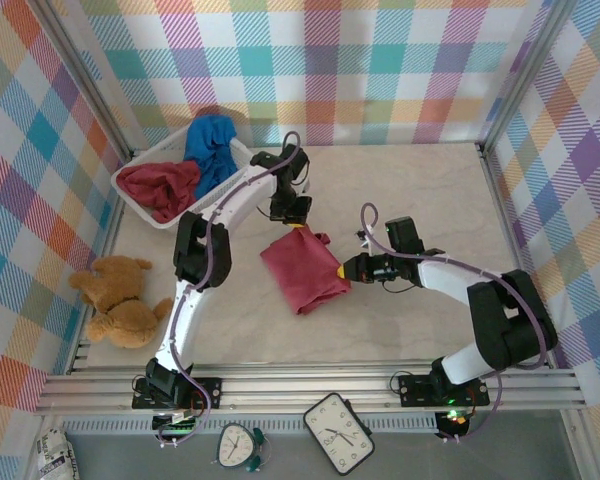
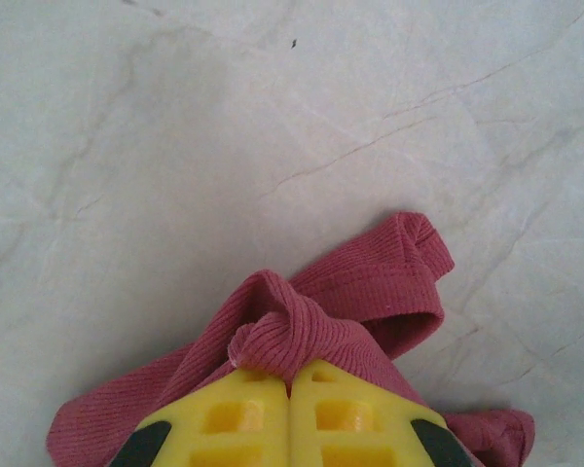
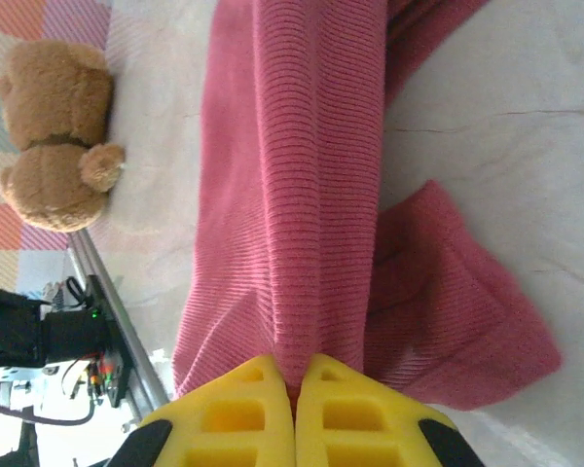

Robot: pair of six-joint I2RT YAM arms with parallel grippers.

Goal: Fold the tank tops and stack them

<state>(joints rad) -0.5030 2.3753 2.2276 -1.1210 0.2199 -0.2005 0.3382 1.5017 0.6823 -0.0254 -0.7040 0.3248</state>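
A dark red tank top [image 1: 302, 268] lies on the table's middle, held at two edges. My left gripper [image 1: 298, 227] is shut on its far edge, where a bunched fold of ribbed cloth [image 2: 302, 336] is pinched between the yellow fingers [image 2: 238, 418]. At the right edge my right gripper [image 1: 340, 270] is shut on a ridge of the same cloth [image 3: 311, 214]. A second dark red tank top [image 1: 158, 186] and a bright blue one [image 1: 212, 148] lie crumpled in the basket.
The white mesh basket [image 1: 158, 220] stands at the back left. A brown teddy bear [image 1: 118, 300] lies at the left, near the front rail, and shows as the bear [image 3: 54, 136] in the right wrist view. Checked walls enclose the marble-patterned table [image 1: 420, 200].
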